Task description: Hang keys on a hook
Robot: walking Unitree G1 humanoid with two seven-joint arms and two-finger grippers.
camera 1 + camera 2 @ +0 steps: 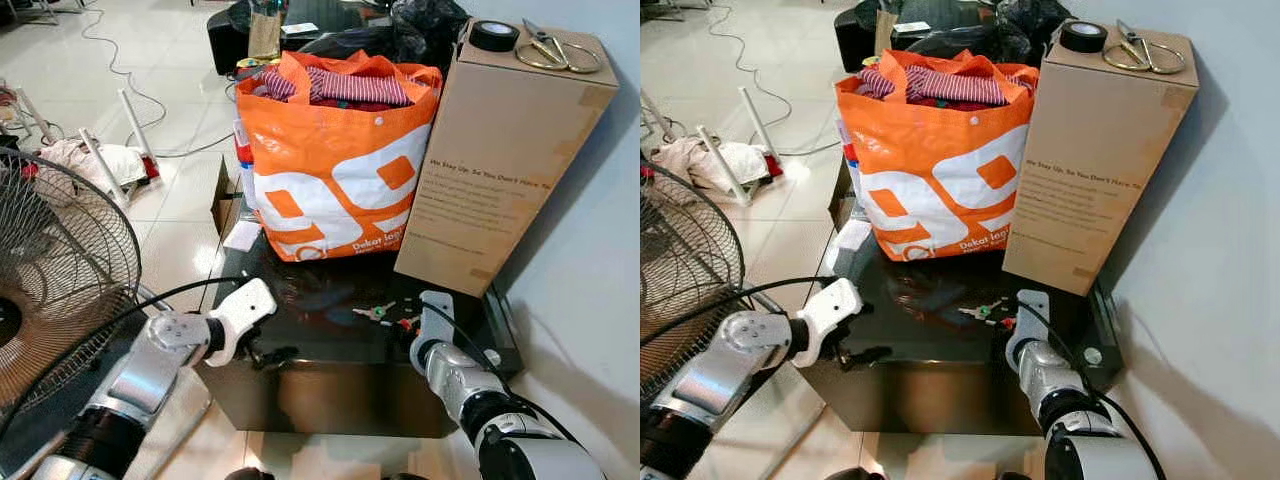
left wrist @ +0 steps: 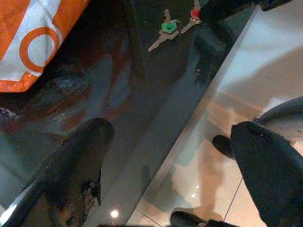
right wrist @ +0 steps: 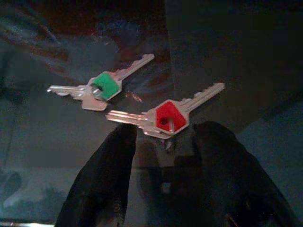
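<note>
Glossy black table [image 1: 330, 375] is carrying an orange bag [image 1: 335, 170], a tall cardboard box [image 1: 500, 160] and keys [image 1: 380, 312] lying flat near the front.

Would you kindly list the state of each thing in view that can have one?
Green-capped keys: lying flat on the black table.
Red-capped keys: lying flat, ungrasped.
Right gripper: open, straddling the red-capped keys.
Left gripper: open, empty.
Orange bag: upright, open-topped, full of clothes.
Cardboard box: upright, closed.
</note>
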